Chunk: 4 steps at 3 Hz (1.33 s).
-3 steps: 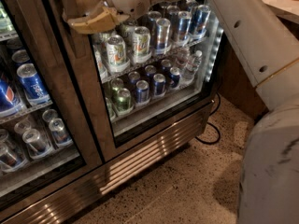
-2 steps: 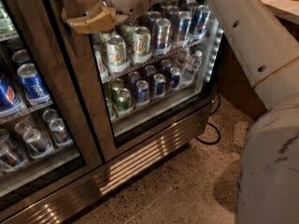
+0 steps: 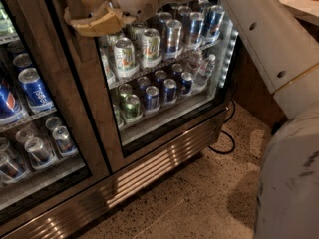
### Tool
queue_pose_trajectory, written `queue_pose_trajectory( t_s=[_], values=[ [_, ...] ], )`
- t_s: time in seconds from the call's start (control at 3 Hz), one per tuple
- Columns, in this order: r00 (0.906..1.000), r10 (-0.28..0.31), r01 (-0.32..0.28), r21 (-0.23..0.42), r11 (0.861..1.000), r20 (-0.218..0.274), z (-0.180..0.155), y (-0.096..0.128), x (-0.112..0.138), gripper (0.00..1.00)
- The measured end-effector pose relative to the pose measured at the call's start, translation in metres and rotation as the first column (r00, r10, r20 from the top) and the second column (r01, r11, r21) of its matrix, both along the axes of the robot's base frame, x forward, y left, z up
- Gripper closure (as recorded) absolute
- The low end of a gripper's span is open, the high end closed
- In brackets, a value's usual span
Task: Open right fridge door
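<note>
Right fridge door (image 3: 102, 118): glass-paned, steel-framed, standing shut at centre, shelves of cans (image 3: 149, 44) behind the glass. Gripper (image 3: 89, 18): tan, at the door's upper left, against the vertical bar handle (image 3: 83, 48). Whether the jaws clasp the bar, cannot tell.

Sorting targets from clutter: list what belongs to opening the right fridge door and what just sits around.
Job: right fridge door; its bar handle; gripper, up at that handle.
Just there: left door; drink cans; black cable on the floor.
</note>
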<state>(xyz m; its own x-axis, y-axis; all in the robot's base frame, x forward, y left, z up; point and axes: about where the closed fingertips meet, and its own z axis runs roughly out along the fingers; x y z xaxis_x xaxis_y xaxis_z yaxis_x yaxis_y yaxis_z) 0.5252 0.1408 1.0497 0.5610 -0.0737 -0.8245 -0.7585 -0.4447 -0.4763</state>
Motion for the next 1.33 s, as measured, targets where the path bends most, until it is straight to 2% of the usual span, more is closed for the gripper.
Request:
queue_pose_trajectory(
  t_s=[1.0, 1.33],
  values=[
    [1.0000, 0.008, -0.008, -0.001, 1.000, -0.001, 0.0011, 0.0019, -0.0002, 1.00],
    [0.9999, 0.009, -0.009, -0.014, 1.000, 0.014, 0.0050, 0.0038, -0.0021, 1.00]
  ],
)
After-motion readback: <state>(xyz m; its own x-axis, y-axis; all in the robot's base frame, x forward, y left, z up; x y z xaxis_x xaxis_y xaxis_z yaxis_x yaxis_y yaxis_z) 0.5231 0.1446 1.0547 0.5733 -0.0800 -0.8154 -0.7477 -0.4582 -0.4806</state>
